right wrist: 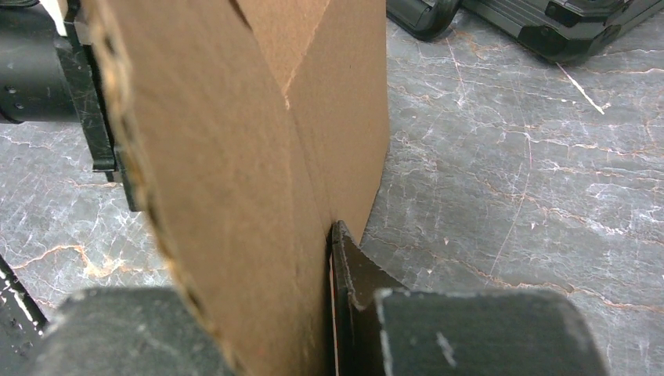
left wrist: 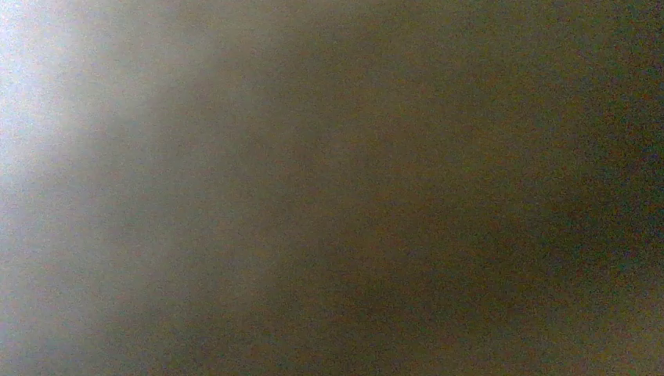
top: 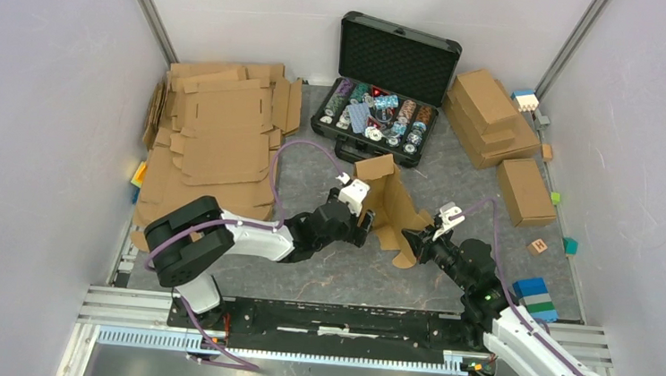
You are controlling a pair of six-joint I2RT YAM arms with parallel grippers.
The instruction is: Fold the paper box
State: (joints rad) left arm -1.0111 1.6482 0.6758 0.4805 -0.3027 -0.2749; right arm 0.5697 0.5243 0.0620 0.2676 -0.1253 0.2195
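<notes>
While your right claw (right wrist: 301,329) clamps the plain brown corrugated cardboard box (top: 388,201), half-raised on the grey marbled counter (top: 323,268) before the black foam-lined chip case (top: 392,76), cardboard blanks your left wrist view; whether the left claw (top: 365,217) grips, you cannot tell.

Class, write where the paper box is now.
Top view: the paper box stands partly folded mid-table, between the left gripper and right gripper, just nearer than the open chip case.

Grey marbled tabletop (top: 341,274) between pale lavender walls (top: 39,111), metal corner posts (top: 148,7).
</notes>
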